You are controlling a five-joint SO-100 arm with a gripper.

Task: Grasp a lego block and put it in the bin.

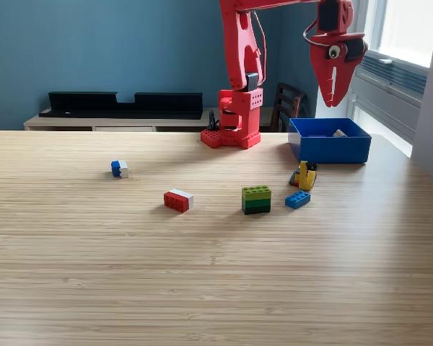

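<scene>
The exterior view shows a wide wooden table point(202, 288) in front of a blue wall, with a red arm point(239, 72) bolted at the far edge, a little to the view's right of centre. The arm reaches out toward the view's right, and its gripper point(330, 97) hangs point-down in the air above the bin point(329, 150), well clear of its rim. The jaws look pressed together into a single tapering point, with a narrow slit showing between them and nothing visibly held. The bin sits on the table at the view's right, just beside the arm's base, and a small pale piece point(339, 133) shows inside it near the far wall; what it is cannot be told. Just in front of the bin's near left corner stands a yellow block point(307, 175), touching or nearly touching some smaller dark and orange pieces beside it. A flat blue block point(297, 200) lies a little nearer the camera. To the view's left of that is a green stack point(256, 200), light green on top and darker below. Further left lies a red-and-white block point(177, 200), and well apart, toward the view's left, a small blue-and-white block point(119, 169). Behind the table a low shelf carries a long black object point(123, 103).
</scene>
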